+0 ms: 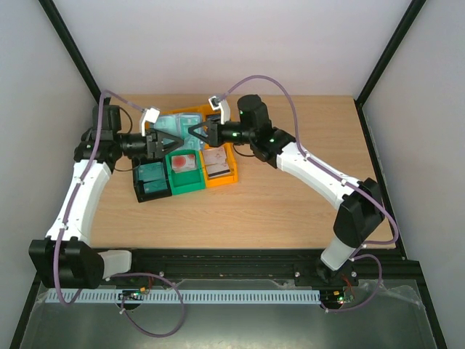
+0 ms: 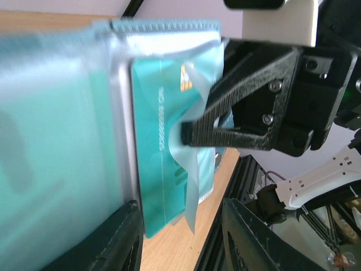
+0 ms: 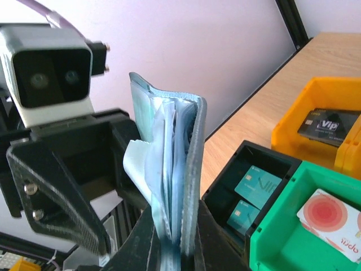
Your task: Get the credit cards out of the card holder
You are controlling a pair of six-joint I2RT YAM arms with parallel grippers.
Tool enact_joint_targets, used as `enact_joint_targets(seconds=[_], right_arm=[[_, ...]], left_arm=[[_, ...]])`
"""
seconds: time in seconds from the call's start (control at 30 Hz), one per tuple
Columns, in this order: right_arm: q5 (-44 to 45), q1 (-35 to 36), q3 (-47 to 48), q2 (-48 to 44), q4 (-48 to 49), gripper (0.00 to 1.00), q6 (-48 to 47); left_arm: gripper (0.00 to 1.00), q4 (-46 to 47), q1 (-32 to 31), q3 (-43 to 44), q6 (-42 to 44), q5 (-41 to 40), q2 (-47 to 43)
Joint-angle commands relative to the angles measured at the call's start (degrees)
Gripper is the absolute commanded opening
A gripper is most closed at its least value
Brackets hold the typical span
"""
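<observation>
Card holder point(image 3: 189, 169) hangs on edge above the surface point(image 1: 290, 203), pinched tight by your right fingers point(image 3: 138, 248); its teal card point(image 2: 161, 141) runs lengthwise toward your half-open, empty left fingers point(image 2: 121, 240), just beside them.

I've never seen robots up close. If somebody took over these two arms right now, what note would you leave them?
Right gripper: shut on the card holder, held upright off the table.
Left gripper: open, jaws either side of a teal card sticking out of a sleeve.
Done: two teal cards in the black bin, a white-and-red card in the green bin, a dark card in the orange bin.
Left: pull that teal card; more may hide inside.
</observation>
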Motion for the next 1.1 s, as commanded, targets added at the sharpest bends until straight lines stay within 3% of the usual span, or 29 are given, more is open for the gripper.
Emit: enact_joint_targets(seconds=[0.0,0.33,0.53,0.6,0.67,0.73,0.87,0.93,1.07], right_arm=[[-4.3,0.6,4.6,-0.6,6.2,0.02,1.6],[-11.3,0.8,2.6,-2.6,14.0,0.02,4.6],[-8.0,1.9,1.1,-1.5,22.1,0.02,11.6],[-6.8,2.4,1.0,-0.9,23.0,0.02,11.9],[-6.9,2.4,0.6,-0.5,24.7,0.02,13.0],[-6.6,2.4,0.8,-0.4,25.1,0.02,12.9],[-5.5,2.5,0.0,-0.1,26.9,0.02,14.0],[-5.6,2.5,-0.7,0.4,28.9,0.02,15.8],[-6.3,2.5,-1.2,0.8,30.0,0.02,16.6]], left_arm=[[0.42,-2.2,-0.8,0.3,0.5,-3.1,1.7],[0.46,-0.9,0.2,0.9,-0.9,-4.1,0.9],[0.47,8.4,-1.7,-1.6,-13.2,6.5,-0.1],[0.40,8.0,-2.9,-0.2,-13.0,6.7,-0.1],[0.23,7.5,-3.4,0.6,-13.0,6.2,-0.3],[0.16,7.3,-3.5,1.0,-13.2,7.4,-0.3],[0.13,7.5,-4.2,1.4,-13.1,8.3,0.0],[0.04,7.4,-4.5,1.9,-13.2,7.9,0.3],[0.02,7.2,-4.6,3.6,-13.0,7.5,0.5]])
